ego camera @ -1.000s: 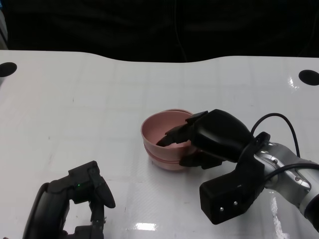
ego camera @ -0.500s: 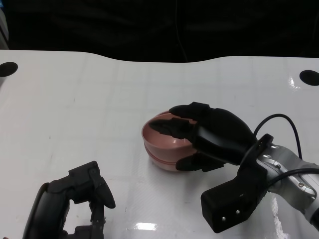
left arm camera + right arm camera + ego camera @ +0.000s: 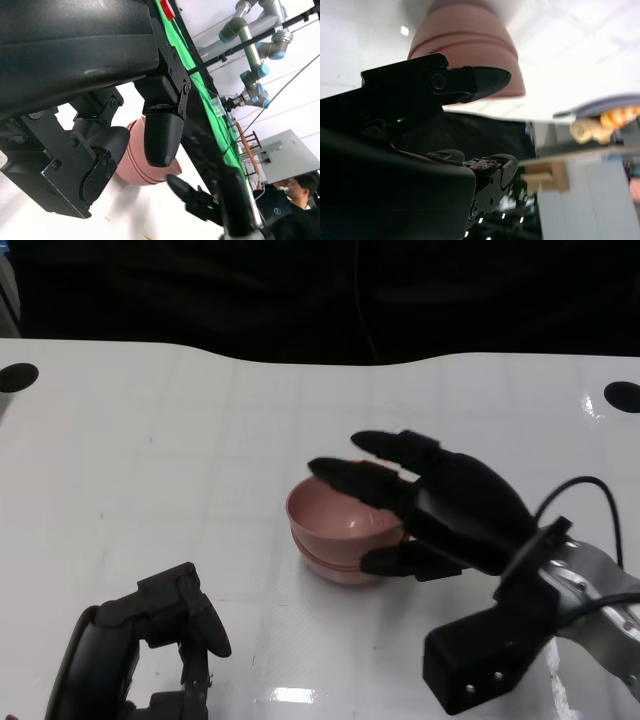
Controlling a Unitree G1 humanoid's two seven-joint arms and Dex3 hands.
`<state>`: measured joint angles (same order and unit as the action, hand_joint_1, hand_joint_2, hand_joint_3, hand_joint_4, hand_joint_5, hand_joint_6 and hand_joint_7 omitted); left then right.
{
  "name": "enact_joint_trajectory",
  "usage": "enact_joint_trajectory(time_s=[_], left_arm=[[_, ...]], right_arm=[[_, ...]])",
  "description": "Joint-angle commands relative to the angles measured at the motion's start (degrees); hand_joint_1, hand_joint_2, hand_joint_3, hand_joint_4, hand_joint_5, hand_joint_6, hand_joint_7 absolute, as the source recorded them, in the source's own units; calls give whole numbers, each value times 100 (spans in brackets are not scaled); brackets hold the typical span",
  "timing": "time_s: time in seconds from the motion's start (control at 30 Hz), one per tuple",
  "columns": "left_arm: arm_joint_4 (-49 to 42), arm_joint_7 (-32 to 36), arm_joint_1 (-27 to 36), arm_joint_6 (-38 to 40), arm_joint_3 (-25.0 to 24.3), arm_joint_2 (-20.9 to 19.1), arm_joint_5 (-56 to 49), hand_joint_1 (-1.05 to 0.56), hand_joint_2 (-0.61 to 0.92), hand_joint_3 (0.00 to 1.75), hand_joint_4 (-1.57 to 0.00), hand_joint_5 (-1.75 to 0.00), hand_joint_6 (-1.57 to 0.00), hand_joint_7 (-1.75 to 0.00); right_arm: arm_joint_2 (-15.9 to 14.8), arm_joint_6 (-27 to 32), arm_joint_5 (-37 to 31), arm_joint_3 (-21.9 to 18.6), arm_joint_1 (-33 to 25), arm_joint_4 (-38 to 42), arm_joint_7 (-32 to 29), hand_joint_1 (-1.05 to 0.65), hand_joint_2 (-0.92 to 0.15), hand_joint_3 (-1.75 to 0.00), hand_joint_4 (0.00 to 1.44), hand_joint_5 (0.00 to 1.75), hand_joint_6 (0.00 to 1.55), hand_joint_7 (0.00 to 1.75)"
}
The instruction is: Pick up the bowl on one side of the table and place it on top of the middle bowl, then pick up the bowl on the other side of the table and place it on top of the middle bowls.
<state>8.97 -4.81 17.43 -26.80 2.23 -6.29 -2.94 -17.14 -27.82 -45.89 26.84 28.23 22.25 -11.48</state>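
**benchrat:** Since a second ago the right hand point(image 3: 425, 505) has let go of the pink bowl stack point(image 3: 345, 530) and lifted off it. Back then its fingers were hooked over the rim and down inside; now they're spread out flat and hover over the stack's right side, with the thumb low beside the outer wall. Can't tell if the thumb touches the wall or just sits next to it.

**g1_tinker:** So it's holding nothing?

**benchrat:** Right, fingers wide apart, nothing in them. The stack sits about mid-table point(image 3: 150, 440), a bit nearer the front edge, and hasn't budged. You can see seam lines round the outside where the bowls nest, clearest in the right wrist view point(image 3: 465, 45).

**g1_tinker:** And the left hand?

**benchrat:** Left hand point(image 3: 165, 640) is parked by the front edge toward the left corner, same spot as before, well apart from the bowls. Fingers are curled in loosely and nothing is in them.
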Motion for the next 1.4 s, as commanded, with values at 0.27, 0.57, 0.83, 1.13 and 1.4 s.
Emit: enact_joint_trajectory(time_s=[0.27,0.57,0.83,1.13,1.4], left_arm=[[-39,-40,-11,-23,-32,-43,18,11,24,171,-96,-175,-82,-165],[-163,-40,-98,-80,-48,-46,19,12,23,171,-97,-175,-82,-166],[-207,-38,-113,-120,-58,-39,26,12,22,171,-97,-175,-82,-165],[-231,-54,-116,-168,-65,-52,31,11,22,170,-96,-175,-82,-165],[-230,-112,-94,-148,-114,-93,97,10,22,170,-96,-175,-82,-165]], right_arm=[[-142,11,64,-121,-113,-153,-51,-77,-92,-35,0,24,15,0],[-678,-1598,991,-955,-1498,-498,-950,-57,-92,-19,1,90,31,14],[-603,-2204,1694,-1347,-2069,-534,-753,-40,-92,-12,27,105,58,31],[-268,-1606,3527,-1453,-2986,-1564,461,0,-50,-94,76,116,91,55],[264,-1165,3961,-1664,-3499,-1948,866,13,-31,-147,89,164,87,123]])
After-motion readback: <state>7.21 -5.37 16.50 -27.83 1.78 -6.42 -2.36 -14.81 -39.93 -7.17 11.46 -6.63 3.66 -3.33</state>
